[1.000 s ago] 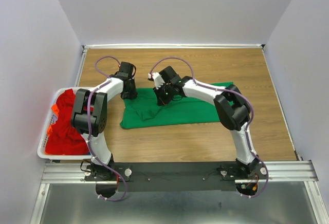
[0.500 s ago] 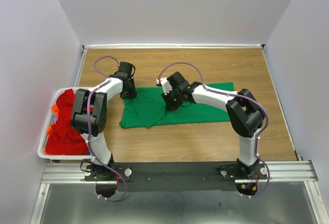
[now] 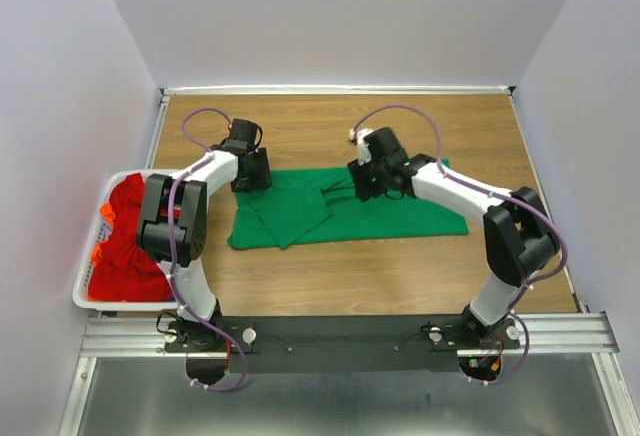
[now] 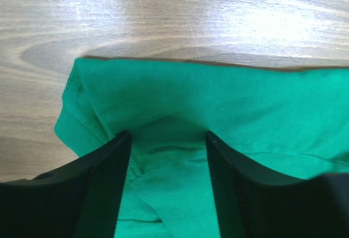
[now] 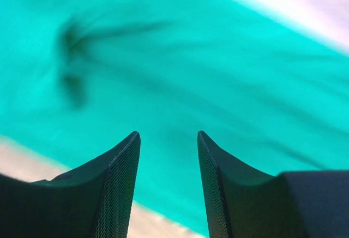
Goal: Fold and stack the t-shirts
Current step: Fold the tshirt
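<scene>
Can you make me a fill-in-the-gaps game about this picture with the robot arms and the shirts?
1. The t-shirt spread on the table is ___.
2. The red t-shirts are piled in a white ___.
3. The right gripper hangs over the spread t-shirt with its jaws ___.
Missing words: green; basket; open.

Left pincer (image 4: 167, 135), right pincer (image 5: 168, 134), both agape.
</scene>
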